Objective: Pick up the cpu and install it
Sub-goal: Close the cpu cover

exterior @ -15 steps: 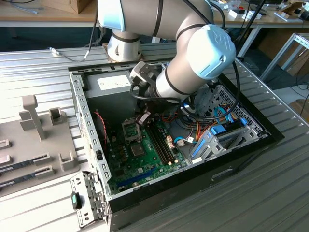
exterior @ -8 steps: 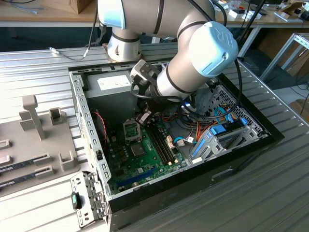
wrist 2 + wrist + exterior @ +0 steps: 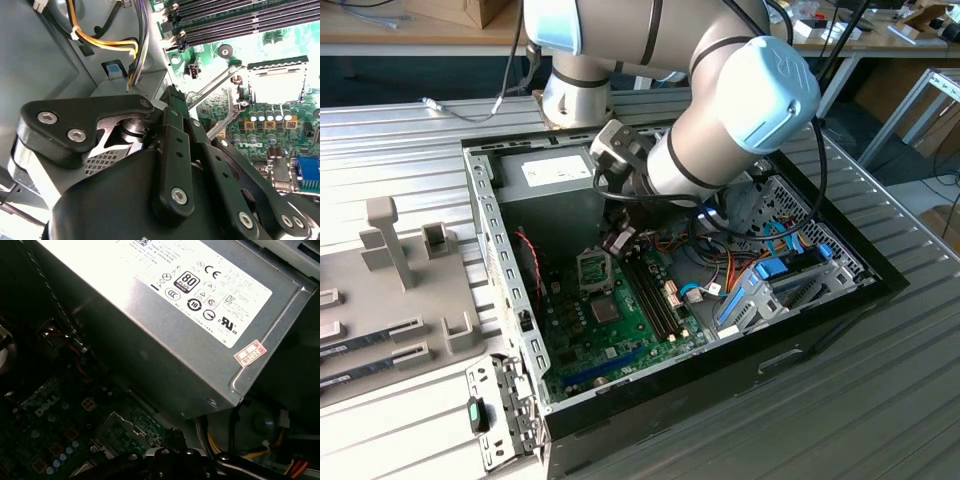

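Hard parts first: I honestly can't pick out the cpu for sure. In the second wrist view the open socket [image 3: 277, 82] is blown out to plain white, so there's no telling if the chip sits in it, and its hinged metal frame [image 3: 215, 87] is swung up beside it. The gripper [image 3: 174, 96] hangs right next to that socket. Its own black linkage covers most of that view but the tips show, so I can tell it's closed and not holding anything.

In the exterior view, the gripper [image 3: 618, 243] is down inside the computer case [image 3: 840, 300], just above the socket [image 3: 595, 268] on the motherboard [image 3: 620, 330]. The arm's big grey elbow [image 3: 740, 110] blocks part of the far side of the case. The first wrist view is dark around the board, with the gripper [image 3: 171, 437] cut off at the edge.

Counts:
- one arm
- one gripper
- one power supply [image 3: 165, 305], sitting at the far end of the case [image 3: 555, 172]
- four long memory slots [image 3: 650, 290] beside the socket
- one blue drive bracket [image 3: 770, 270]

On the ribbed metal desk [image 3: 880, 400], towards the exterior view's left, there's one grey holder tray [image 3: 420, 360]. It has two memory sticks [image 3: 390, 330] I can make out, and the rest is cut off.
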### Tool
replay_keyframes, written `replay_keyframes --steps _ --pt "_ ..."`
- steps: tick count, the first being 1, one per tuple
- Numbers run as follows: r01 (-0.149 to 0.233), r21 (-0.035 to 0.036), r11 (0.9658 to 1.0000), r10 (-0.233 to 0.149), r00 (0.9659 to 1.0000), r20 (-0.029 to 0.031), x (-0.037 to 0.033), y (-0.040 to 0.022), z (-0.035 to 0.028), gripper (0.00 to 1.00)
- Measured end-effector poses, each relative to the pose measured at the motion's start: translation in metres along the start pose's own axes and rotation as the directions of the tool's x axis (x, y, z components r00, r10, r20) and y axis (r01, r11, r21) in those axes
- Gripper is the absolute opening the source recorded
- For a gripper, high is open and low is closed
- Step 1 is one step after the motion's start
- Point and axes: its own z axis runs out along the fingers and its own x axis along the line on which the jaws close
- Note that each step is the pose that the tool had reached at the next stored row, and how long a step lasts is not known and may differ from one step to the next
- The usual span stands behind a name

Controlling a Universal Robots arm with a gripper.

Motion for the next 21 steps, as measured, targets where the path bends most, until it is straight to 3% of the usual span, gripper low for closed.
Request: replay_keyframes --steps 11,21 --pt "0.030 -0.0036 0.9995 -0.030 0.9995 -0.0111 0.0021 -0.0012 -0.0052 0.11" --pt "0.037 -0.0058 0.9993 -0.037 0.9992 -0.0119 0.0025 -0.0002 -0.0109 0.11"
